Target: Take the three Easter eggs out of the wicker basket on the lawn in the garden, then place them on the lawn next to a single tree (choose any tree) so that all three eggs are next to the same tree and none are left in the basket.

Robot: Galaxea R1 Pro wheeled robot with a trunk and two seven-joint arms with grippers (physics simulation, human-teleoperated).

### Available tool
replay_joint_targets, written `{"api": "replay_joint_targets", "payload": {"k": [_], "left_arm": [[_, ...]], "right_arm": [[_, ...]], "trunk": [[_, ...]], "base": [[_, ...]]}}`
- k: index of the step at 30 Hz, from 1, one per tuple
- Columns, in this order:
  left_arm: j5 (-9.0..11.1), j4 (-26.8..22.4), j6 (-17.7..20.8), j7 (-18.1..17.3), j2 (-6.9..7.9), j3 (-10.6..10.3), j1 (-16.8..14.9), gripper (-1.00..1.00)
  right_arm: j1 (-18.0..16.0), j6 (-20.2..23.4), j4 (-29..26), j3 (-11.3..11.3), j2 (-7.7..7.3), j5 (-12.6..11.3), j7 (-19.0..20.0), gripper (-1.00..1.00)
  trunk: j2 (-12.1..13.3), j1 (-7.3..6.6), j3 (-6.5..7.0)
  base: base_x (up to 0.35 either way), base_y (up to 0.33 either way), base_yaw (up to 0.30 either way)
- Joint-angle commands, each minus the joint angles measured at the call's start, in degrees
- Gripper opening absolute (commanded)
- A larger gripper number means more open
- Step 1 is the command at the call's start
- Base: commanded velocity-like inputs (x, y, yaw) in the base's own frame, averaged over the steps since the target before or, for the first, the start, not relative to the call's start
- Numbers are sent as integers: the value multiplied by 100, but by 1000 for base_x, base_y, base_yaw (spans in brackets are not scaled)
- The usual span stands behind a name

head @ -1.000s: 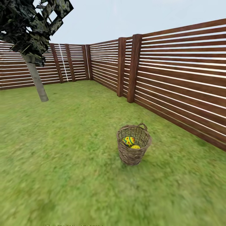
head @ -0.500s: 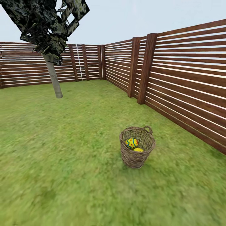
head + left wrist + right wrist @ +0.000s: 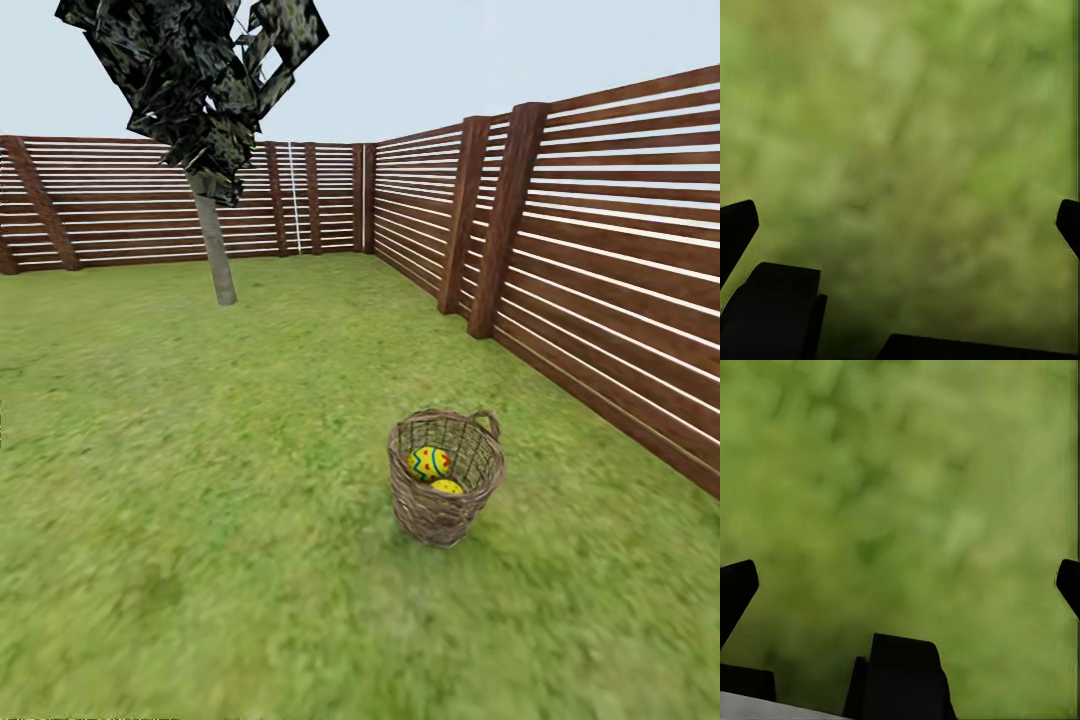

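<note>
Both claws hang over blurred green grass: the left gripper has its black fingertips spread wide, nothing between them, and the right gripper is spread just as wide, touching nothing. On the bright green lawn, the small brown woven wicker basket stands upright near the slatted wooden fence on the right, two yellow painted Easter eggs showing inside. The pale grey-trunked tree stands far off to the left.

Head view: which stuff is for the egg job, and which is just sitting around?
For the job:
- Easter eggs, two visible
- wicker basket holding them
- lawn
- tree

Just there:
- wooden fence
- sky
</note>
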Motion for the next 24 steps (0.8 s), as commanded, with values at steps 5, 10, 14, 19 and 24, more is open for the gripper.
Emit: {"api": "replay_joint_targets", "payload": {"k": [5, 10, 14, 19, 24], "left_arm": [[56, -13, 40, -2, -4, 33, 0, 100], [56, -13, 40, -2, -5, 34, 0, 100], [56, -13, 40, -2, -5, 29, 0, 100], [56, -13, 40, -2, -5, 26, 2, 100], [56, -13, 40, -2, -5, 25, 2, 100]], "right_arm": [[-2, -10, 3, 18, -4, 54, -4, 100], [-2, -13, 2, 19, 12, 64, -7, 100], [-2, -13, 2, 11, 12, 63, -8, 100], [-2, -13, 2, 9, 14, 63, -9, 100], [-2, -13, 2, 9, 14, 63, -9, 100]], "trunk": [[-2, -1, -5], [-2, -1, -5], [-2, -1, -5], [-2, -1, -5], [-2, -1, -5]], "base": [[0, -28, 14], [0, -2, 1], [0, 0, 153], [0, -1, 275], [0, -82, 290]]}}
